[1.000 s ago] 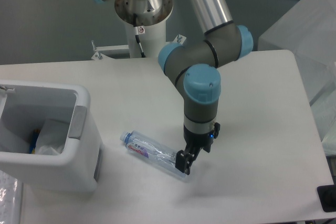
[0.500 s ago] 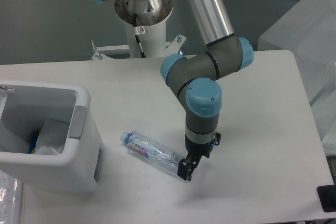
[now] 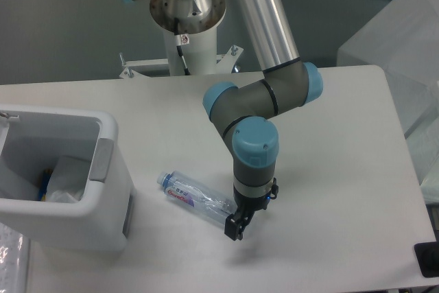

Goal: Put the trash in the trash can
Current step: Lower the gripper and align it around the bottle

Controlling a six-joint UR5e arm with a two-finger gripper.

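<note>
The crushed clear plastic bottle (image 3: 195, 199) lies flat on the white surface (image 3: 329, 169), with its light-blue cap pointing toward the trash can (image 3: 62, 180) and its red-blue label facing up. The end effector (image 3: 236, 225) is down at the base end of the bottle, touching or almost touching it; the black fingers are seen from the side, so I cannot tell how far they are open or if they grip anything. The white trash can stands at the left edge of the surface, near the bottle cap but apart from it. Inside the can a crumpled translucent wrapper (image 3: 63, 182) is visible. To the right of the arm the surface is bare up to its right edge.
</note>
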